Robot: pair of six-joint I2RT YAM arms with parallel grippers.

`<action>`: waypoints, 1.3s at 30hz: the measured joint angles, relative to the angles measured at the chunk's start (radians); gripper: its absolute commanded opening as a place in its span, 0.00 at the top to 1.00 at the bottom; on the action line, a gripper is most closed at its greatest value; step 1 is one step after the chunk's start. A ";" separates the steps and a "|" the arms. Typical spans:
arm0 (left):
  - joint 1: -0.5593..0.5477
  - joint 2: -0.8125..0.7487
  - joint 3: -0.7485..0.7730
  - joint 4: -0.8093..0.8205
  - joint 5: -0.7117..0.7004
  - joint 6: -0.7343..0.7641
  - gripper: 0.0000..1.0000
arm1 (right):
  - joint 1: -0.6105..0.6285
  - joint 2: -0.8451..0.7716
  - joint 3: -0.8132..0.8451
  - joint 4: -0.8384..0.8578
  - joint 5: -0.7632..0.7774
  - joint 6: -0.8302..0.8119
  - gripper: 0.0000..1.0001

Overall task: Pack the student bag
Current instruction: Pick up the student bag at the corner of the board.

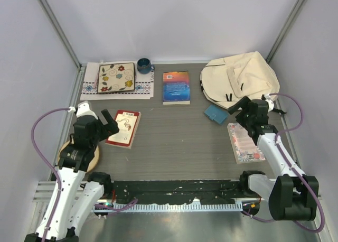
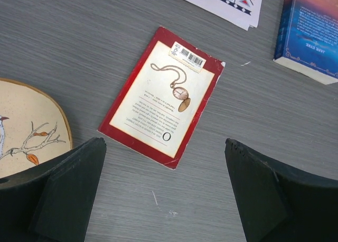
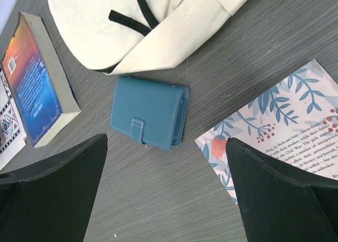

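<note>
1. Evidently nothing is packed yet: the bag [image 1: 240,78] lies flat at the far right of the tabletop [image 1: 179,141], front pocket up; whether any zip is undone I cannot tell
2. Loose things lie flat and apart, probably so each can be taken singly: a blue book [image 1: 176,86] left of the bag, a wallet [image 3: 149,111] just beside the bag's near edge, a floral book [image 1: 245,142] nearer the right arm, and a red book [image 2: 161,110] on the left
3. At the far left a mug [image 1: 143,66] stands by a patterned plate [image 1: 116,77] on a cloth [image 1: 90,81], and a round plate [image 2: 26,126] lies beside the red book; these look like clutter, not school things
4. Over the red book hangs the left gripper [image 2: 163,147], jaws wide, holding and touching nothing
5. Over the wallet hangs the right gripper [image 3: 166,141], equally wide and empty; being nearest the bag, the wallet seems the likely first pick
</note>
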 measured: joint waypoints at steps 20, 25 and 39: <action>0.000 0.116 -0.006 -0.002 0.044 -0.006 0.01 | -0.219 0.296 0.167 -0.014 0.006 0.085 0.08; 0.000 0.117 -0.007 -0.001 0.061 -0.006 0.00 | -0.267 0.410 0.182 0.047 -0.008 0.108 0.08; 0.000 0.122 -0.018 0.031 0.099 -0.005 0.00 | -0.275 0.608 0.183 0.312 -0.112 0.116 0.28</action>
